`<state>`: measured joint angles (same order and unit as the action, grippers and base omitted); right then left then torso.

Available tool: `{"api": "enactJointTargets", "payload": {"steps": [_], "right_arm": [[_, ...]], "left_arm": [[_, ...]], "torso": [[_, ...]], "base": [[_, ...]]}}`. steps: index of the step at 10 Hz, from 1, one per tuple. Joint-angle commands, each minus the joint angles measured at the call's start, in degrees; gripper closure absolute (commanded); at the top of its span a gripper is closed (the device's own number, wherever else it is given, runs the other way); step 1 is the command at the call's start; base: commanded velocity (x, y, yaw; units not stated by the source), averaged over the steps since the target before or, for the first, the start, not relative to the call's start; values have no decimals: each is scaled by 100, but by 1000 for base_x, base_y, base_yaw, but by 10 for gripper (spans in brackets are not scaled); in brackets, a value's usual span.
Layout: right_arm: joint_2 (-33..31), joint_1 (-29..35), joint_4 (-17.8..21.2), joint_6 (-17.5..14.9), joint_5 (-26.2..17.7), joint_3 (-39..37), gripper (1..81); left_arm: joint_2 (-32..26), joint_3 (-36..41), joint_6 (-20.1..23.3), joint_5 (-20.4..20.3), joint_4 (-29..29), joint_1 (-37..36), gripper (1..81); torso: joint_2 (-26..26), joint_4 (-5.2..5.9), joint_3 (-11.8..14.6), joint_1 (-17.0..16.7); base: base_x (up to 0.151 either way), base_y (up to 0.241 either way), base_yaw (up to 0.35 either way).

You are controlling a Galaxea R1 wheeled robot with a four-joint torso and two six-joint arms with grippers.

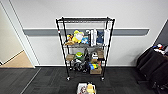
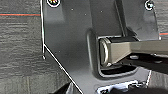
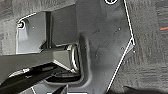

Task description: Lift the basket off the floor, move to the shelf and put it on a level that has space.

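Black wire makes up the shelf [image 1: 85,47], a tall narrow rack on small castors standing against a pale wall with a grey rail. Its top level [image 1: 85,19] is a bare grid. The tier below carries plush toys [image 1: 76,37] and white books [image 1: 94,37]; the lower tiers hold brown cardboard boxes [image 1: 96,70] and assorted small items too blurred to name.

The basket [image 1: 86,88] sits on the floor [image 1: 47,81], dark charcoal carpet, at 6 o'clock from the rack and a little apart from its castors. It is cut off by the lower edge of the head view, with pale and yellow contents showing inside.

At 3 o'clock from the rack, a dark covered piece of furniture [image 1: 152,65] stands with coloured things on top. At 9 o'clock, a doorway opens onto a tan floor [image 1: 18,61].

Both wrist views look down on carpet past the robot's own dark plates. I cannot tell whether the left or right jaws are apart or together.
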<state>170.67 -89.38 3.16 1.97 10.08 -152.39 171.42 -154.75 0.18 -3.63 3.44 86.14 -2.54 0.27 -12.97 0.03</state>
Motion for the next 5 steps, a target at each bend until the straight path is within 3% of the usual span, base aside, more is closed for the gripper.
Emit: {"api": "enactJointTargets", "payload": {"steps": [1, 5], "right_arm": [[-30, 91, -52, 13, -340, 18, 10], [-30, 91, -52, 13, -349, 18, 10]], "left_arm": [[-38, -12, 34, 363, -36, -110, 10], [-29, -12, 34, 363, -36, -110, 10]], "torso": [[0, 0, 0, 0], [0, 0, 0, 0]], "base": [[137, 0, 0], [136, 0, 0]]}}
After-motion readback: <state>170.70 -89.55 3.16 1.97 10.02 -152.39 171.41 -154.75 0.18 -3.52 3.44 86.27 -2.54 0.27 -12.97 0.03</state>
